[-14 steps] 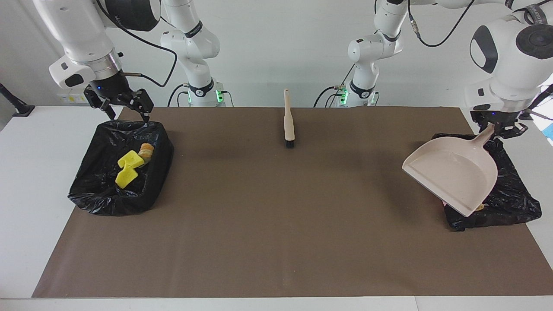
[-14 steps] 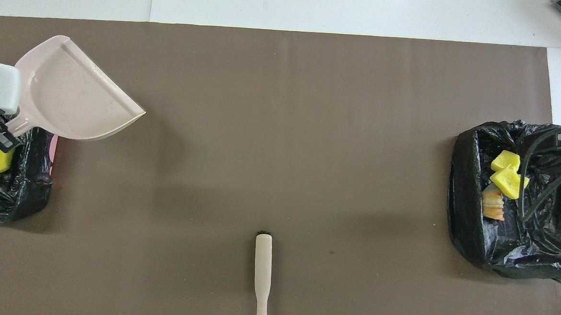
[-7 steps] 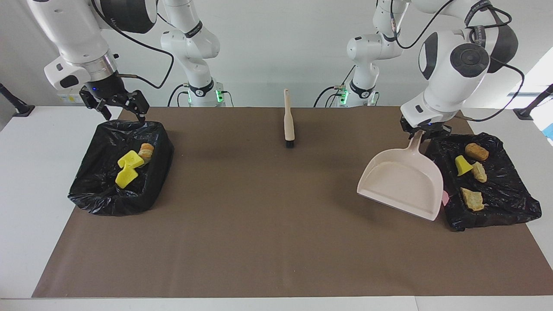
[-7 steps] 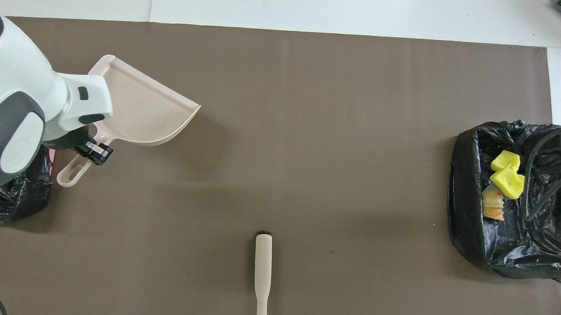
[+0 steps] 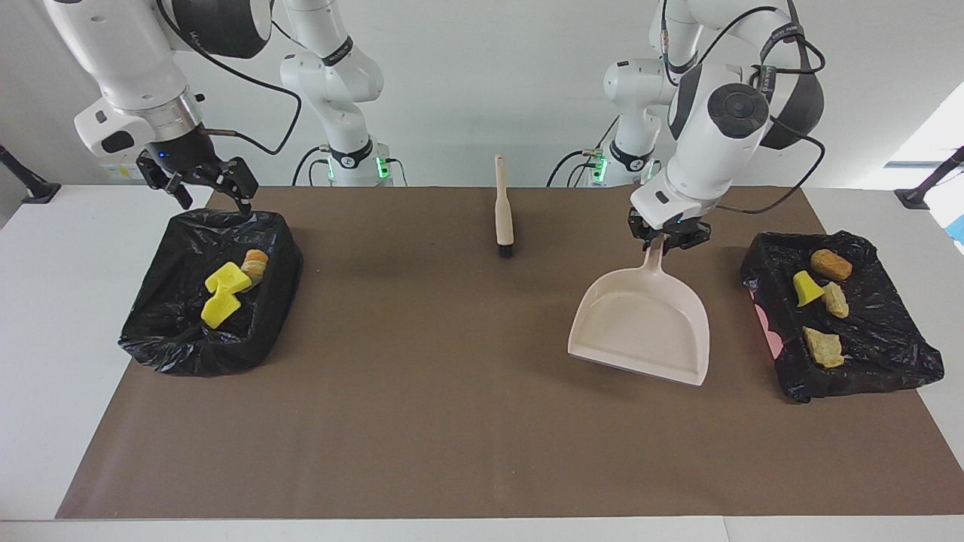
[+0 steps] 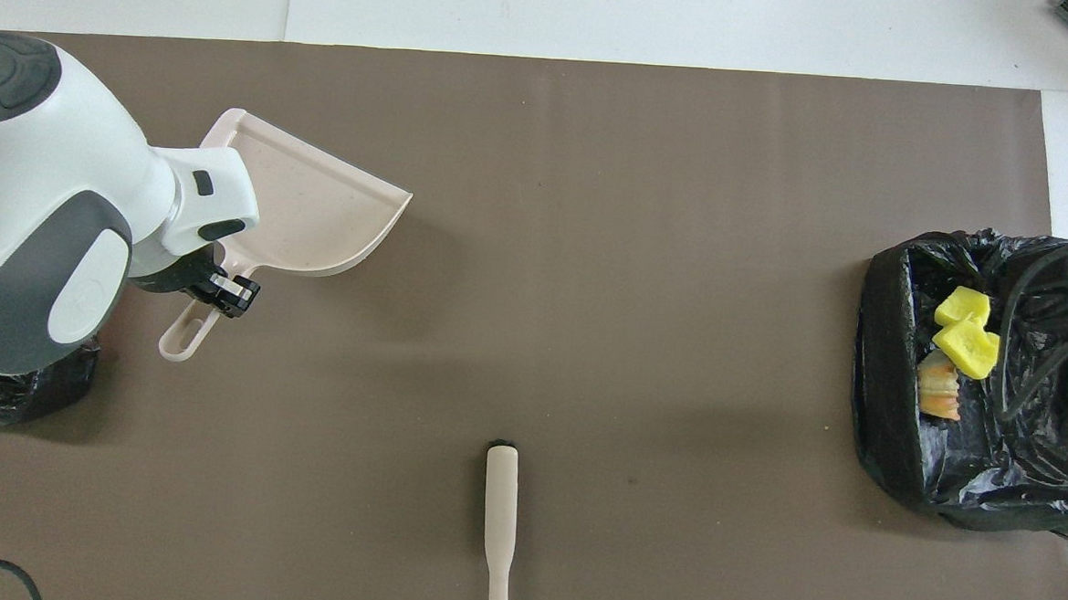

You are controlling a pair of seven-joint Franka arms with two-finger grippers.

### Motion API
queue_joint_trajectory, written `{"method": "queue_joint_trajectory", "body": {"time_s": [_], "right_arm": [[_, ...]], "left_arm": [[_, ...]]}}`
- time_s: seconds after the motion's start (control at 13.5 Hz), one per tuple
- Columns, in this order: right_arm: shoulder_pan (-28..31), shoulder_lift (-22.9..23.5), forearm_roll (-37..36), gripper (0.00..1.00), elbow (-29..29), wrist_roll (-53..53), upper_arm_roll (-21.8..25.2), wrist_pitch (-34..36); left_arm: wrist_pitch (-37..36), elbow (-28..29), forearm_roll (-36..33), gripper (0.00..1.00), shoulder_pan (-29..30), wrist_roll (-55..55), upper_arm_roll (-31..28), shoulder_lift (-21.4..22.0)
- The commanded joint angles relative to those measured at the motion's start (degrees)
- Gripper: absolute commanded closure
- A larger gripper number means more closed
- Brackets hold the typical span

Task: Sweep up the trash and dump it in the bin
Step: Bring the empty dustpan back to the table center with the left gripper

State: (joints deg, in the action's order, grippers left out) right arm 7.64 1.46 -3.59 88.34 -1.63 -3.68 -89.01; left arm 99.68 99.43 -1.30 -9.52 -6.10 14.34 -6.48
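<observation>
The left pincer (image 5: 666, 242), clenched on the handle of the dustpan (image 5: 642, 327), carries the empty pan over the brown mat (image 5: 452, 421), with the pan mouth tilted down and pointing away from the robots. The right pincer (image 5: 209, 188), its fingers spread and holding nothing, hovers over the bin at the right arm's end (image 5: 215, 301) and waits. All the trash lies in the bins: three pieces (image 5: 226, 290) in that bin, and four pieces (image 5: 821, 301) in the bin at the left arm's end (image 5: 843, 324), just beside the dustpan. The brush (image 5: 503, 211) lies on the mat near the robots, between the two arm bases, well apart from both pincers. The step in hand appears to be setting the emptied pan down. To do it well, the pan should be lowered level until its flat base rests on the surface, clear of the bin liner, and the handle let go only once the pan is fully supported, so that it neither tips nor slides.
</observation>
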Motion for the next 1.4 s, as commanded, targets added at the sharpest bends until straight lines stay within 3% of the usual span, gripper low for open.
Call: {"method": "queue_joint_trajectory", "body": {"time_s": [0.0, 0.52, 0.96, 1.03, 1.11, 1.33], "right_arm": [[0.7, -0.9, 0.2, 0.00, 1.1, 1.4, -0.6, -1.1], [0.1, -0.9, 0.2, 0.00, 1.1, 1.4, -1.1, -1.1], [0.1, -0.9, 0.2, 0.00, 1.1, 1.4, -1.2, -1.1], [0.1, -0.9, 0.2, 0.00, 1.1, 1.4, -1.2, -1.1], [0.1, -0.9, 0.2, 0.00, 1.1, 1.4, -1.2, -1.1], [0.1, -0.9, 0.2, 0.00, 1.1, 1.4, -1.2, -1.1]], "left_arm": [[7.5, 2.4, 0.9, 1.00, -6.2, -8.5, -1.1, -2.4], [25.8, 4.7, 3.2, 1.00, -15.3, -21.8, -1.0, -10.7], [26.0, 6.8, 3.4, 1.00, -19.5, -28.6, -1.2, -12.1], [25.7, 6.8, 3.3, 0.88, -19.4, -28.6, -1.2, -12.1], [26.1, 6.8, 3.3, 0.01, -18.9, -28.9, -1.1, -12.1], [23.3, 6.6, 3.1, 0.00, -17.6, -27.8, -1.8, -9.4]]}}
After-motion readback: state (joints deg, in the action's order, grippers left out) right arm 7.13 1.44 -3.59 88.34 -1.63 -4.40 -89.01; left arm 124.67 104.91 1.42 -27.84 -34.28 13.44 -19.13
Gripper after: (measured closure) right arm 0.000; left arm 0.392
